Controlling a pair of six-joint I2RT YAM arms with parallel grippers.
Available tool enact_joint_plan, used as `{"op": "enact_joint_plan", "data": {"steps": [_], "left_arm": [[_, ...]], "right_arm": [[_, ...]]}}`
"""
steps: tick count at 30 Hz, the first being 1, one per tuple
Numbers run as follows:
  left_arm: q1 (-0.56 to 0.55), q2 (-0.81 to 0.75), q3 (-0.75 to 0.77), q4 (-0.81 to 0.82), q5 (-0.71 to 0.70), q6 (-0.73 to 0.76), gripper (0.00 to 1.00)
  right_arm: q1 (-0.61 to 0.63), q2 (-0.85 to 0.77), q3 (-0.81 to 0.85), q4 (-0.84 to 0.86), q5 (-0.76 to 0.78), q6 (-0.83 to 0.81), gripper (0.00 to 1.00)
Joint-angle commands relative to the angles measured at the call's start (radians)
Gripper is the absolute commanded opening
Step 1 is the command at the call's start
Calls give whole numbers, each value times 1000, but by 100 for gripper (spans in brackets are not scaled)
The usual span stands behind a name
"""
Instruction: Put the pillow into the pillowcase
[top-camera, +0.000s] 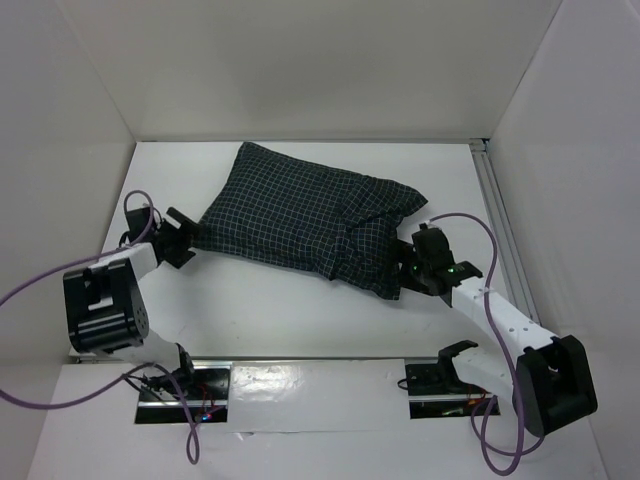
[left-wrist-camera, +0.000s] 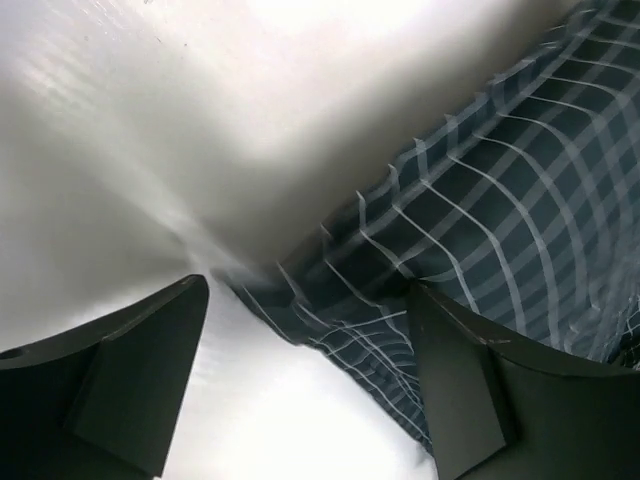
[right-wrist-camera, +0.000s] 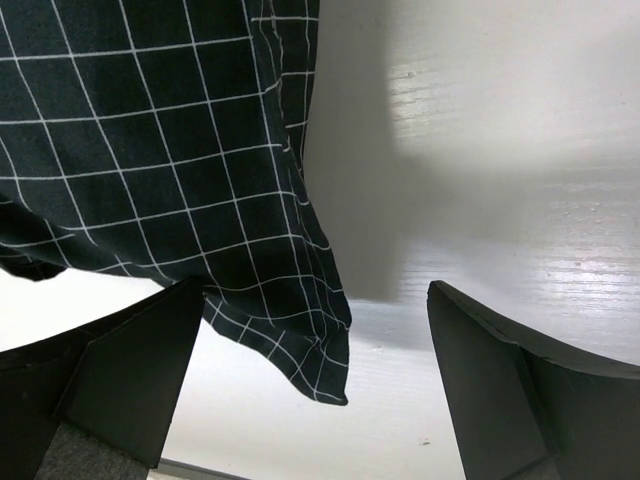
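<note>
**Both pairs of fingers wide open at the pillowcase's two ends**

My left fingers (left-wrist-camera: 308, 290) stand spread wide and hold nothing. In the left wrist view a corner of the dark navy fabric pillowcase with a fine white grid check (left-wrist-camera: 500, 200) pokes into the gap between them. It lies close to the finger at the lower right of the frame and its tip reaches almost to the one at the lower left.

My right fingers (right-wrist-camera: 315, 290) are just as far apart and also empty. In the right wrist view the checked cloth (right-wrist-camera: 150, 150) fills the upper left. Its pointed corner drops into the gap just beside the finger at the lower left. I cannot tell whether cloth and finger touch.

From above, my left fingers (top-camera: 183, 242) sit at the pillowcase's (top-camera: 300, 215) left end and my right fingers (top-camera: 424, 252) at its lower right end. The case lies plump and slanted across the middle of the white desk (top-camera: 300, 320), its top corner near the back wall. The plain cream pillow is hidden from me, and only checked cloth shows. A silver metal rail (top-camera: 497, 215) runs along the right edge of the desk.
</note>
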Motion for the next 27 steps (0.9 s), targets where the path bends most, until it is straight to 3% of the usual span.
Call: {"op": "enact_joint_plan", "data": {"steps": [1,4,8,9,11,14,16,21,24,27], "left_arm": [[19,84,9,176,133,31,92],[19,106,-37,274,179,10,89],[28,96,-93,371,225,-29,76],[28,96,-93,371,225,-29,62],[28,96,-93,371,225,-40,48],[28,87,-93,371,236,-50,12],[28,75,-93,362,236,-50,0],[28,43,-73,330,236,-50,0],[28,3,-64,311,227,-50,0],[28,-34,-63,289,227,-50,0]], "right_arm": [[-7,-18,18,30,-31,-14,100],[-16,-30,18,30,-31,-24,100],[-16,-30,18,21,-31,-24,100],[-16,-30,18,21,-40,-24,100],[-16,-30,9,31,-52,-24,100],[-16,-30,-2,31,-52,-24,100],[-16,-30,-11,19,-52,-24,100],[-16,-9,-31,53,-81,-24,100],[-16,19,-42,94,-103,-24,91],[-16,28,-60,192,-112,1,54]]}}
